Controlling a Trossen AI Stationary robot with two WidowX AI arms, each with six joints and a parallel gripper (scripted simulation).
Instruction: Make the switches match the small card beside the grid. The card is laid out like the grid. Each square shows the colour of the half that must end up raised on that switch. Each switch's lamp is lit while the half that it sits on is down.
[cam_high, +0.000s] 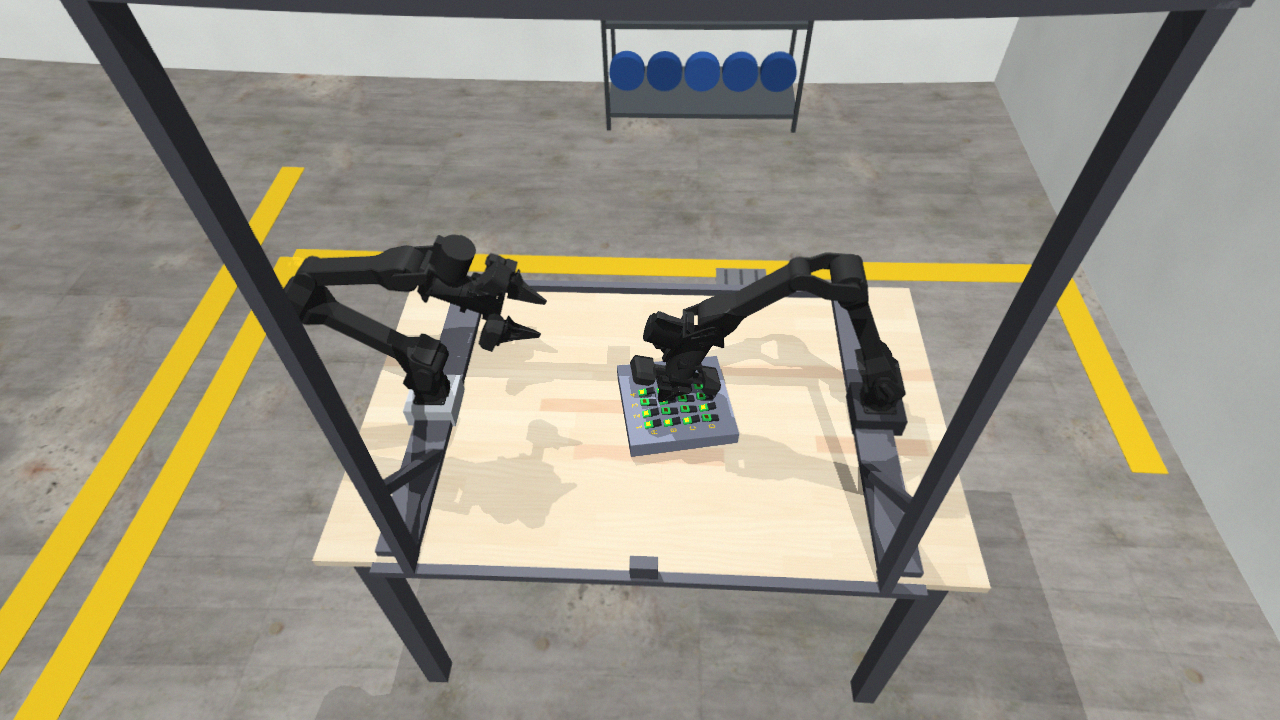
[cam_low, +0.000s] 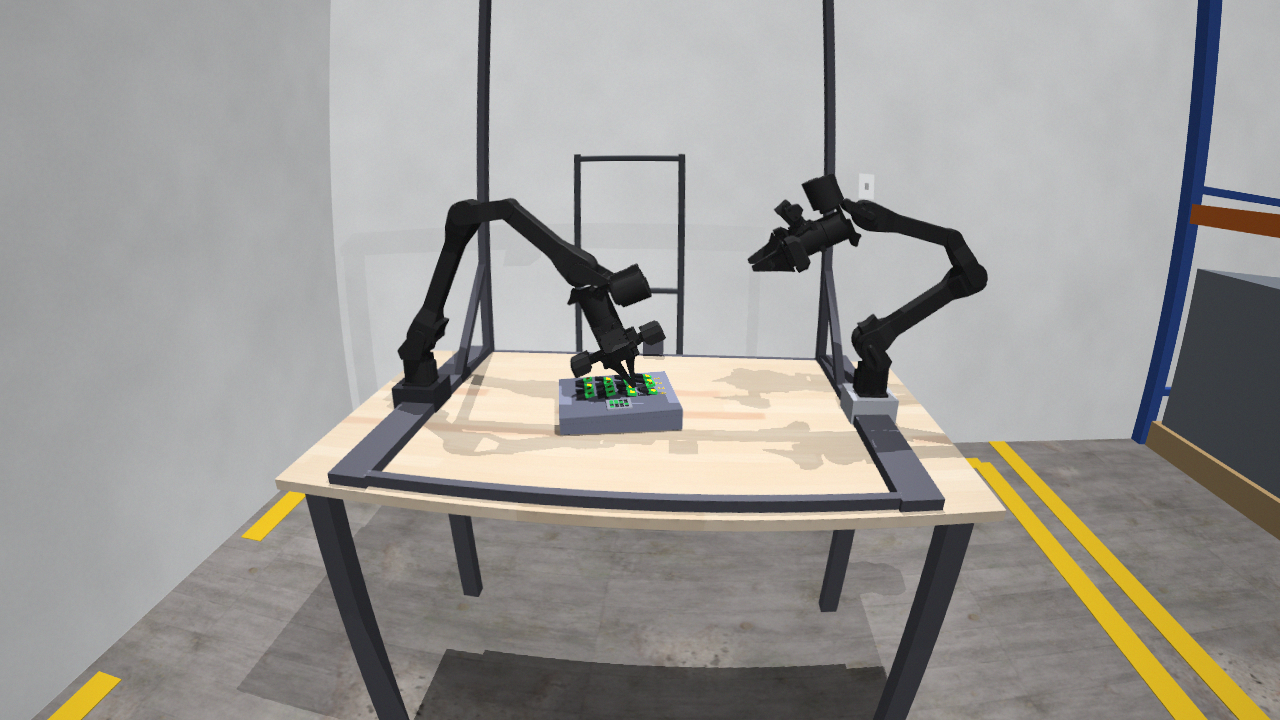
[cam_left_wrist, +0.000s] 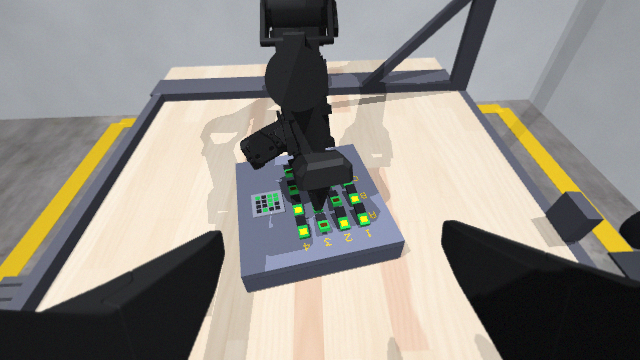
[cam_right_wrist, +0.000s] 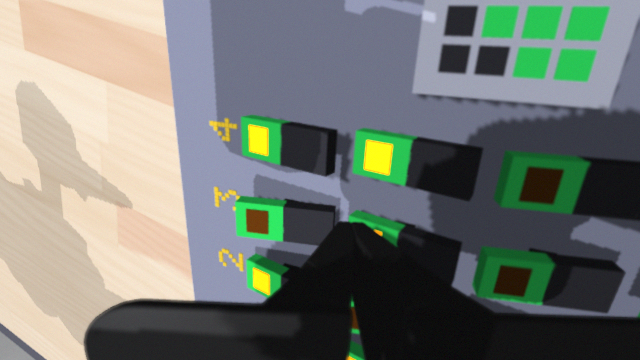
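Note:
The grey switch box (cam_high: 684, 437) (cam_low: 617, 420) (cam_left_wrist: 320, 272) (cam_right_wrist: 300, 65) bears green-and-black switches. The card (cam_low: 618, 403) (cam_left_wrist: 254, 210) (cam_right_wrist: 425, 80) has green and black squares and lies beside row 4. My right gripper (cam_low: 632, 383) (cam_left_wrist: 318, 209) (cam_right_wrist: 349, 234) is shut and empty, its tip at switch B3 (cam_right_wrist: 392, 230), whose lamp shows a sliver of orange. Lamps on A4 (cam_left_wrist: 302, 231) (cam_right_wrist: 262, 140) and B4 (cam_left_wrist: 298, 210) (cam_right_wrist: 382, 157) are lit; A3 (cam_left_wrist: 324, 225) (cam_right_wrist: 260, 220) and C4 (cam_right_wrist: 542, 182) are dark. The right fingers hide part of the grid. My left gripper (cam_high: 542, 319) (cam_low: 751, 262) (cam_left_wrist: 332, 236) is open, empty and high, away from the box.
The box stands near the middle of the wooden table (cam_high: 528, 537) (cam_low: 760, 461). Dark frame rails (cam_low: 626, 497) run along the table edges, with posts (cam_high: 1065, 241) rising from them. The right arm (cam_high: 760, 291) (cam_low: 546, 246) reaches over the box.

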